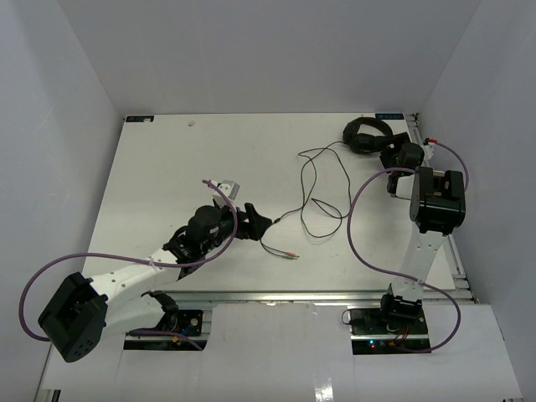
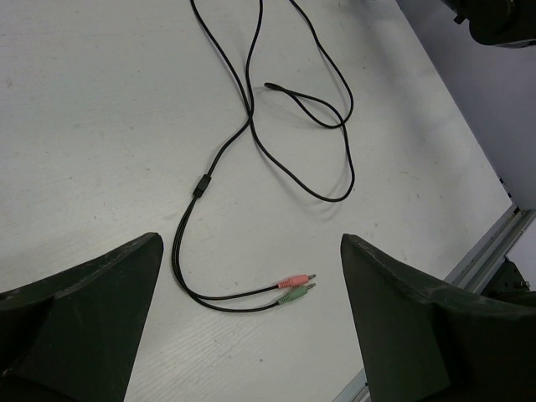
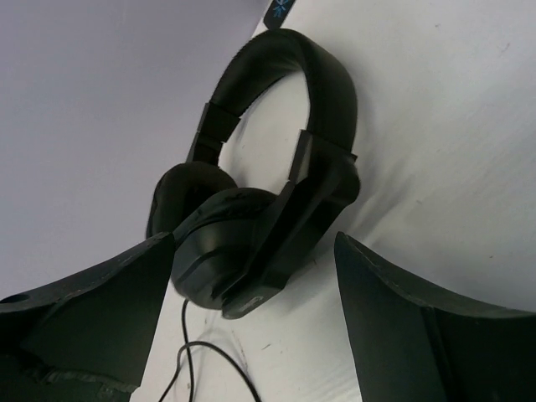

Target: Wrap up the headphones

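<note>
Headphones (image 3: 251, 226), black over-ear ones with padded round earcups, lay framed between the spread, empty fingers of our right gripper (image 3: 255, 247), at the far right corner of the white table (image 1: 167, 167). Our left gripper (image 2: 251, 276), likewise wide and holding nothing, hovered over the thin dark cable (image 2: 251, 126) near its pink and green plugs (image 2: 295, 286), probably so we could coil from the loose end.

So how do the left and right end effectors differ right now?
The left end effector is over the pink and green plugs, at the middle of the table. The right end effector is over the headphones, in the far right corner. Both are wide open and hold nothing.
</note>
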Robot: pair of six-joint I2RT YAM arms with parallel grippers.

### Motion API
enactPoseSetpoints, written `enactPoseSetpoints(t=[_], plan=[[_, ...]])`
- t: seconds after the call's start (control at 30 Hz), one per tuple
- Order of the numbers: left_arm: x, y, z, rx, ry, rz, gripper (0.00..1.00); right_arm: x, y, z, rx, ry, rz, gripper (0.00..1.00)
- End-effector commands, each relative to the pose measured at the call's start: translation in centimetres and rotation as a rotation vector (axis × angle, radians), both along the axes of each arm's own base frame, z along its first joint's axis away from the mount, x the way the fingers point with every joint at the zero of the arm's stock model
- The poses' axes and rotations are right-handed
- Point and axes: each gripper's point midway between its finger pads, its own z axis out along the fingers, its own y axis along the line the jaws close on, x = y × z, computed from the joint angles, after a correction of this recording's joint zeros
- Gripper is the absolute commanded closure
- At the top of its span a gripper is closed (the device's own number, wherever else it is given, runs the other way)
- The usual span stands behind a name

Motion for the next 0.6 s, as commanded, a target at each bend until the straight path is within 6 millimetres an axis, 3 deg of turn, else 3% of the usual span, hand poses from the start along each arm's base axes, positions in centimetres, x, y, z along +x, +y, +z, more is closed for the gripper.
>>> enactPoseSetpoints(t=[0.0,0.23,0.33,0.43,0.57], plan=[[0.0,-0.6,1.1,-0.027,-0.016,-0.018,0.02,1.7,-0.6,-0.2,0.106,-0.087,-0.032,0.18],[-0.1,-0.6,1.5,-0.03,-0.023,-0.02,0.02,2.4,-0.9,-2.9,0.19,-0.088,-0.066,0.21],[-0.2,-0.4,1.8,-0.037,-0.032,-0.017,0.02,2.6,-1.3,-3.9,0.21,-0.086,-0.086,0.29],[-0.1,-0.2,2.0,-0.036,-0.041,-0.005,0.03,3.2,-1.6,-4.2,0.236,-0.097,-0.085,0.44],[0.0,0.0,2.0,-0.033,-0.044,0.006,0.05,3.8,-1.5,-3.0,0.247,-0.149,-0.032,0.82]])
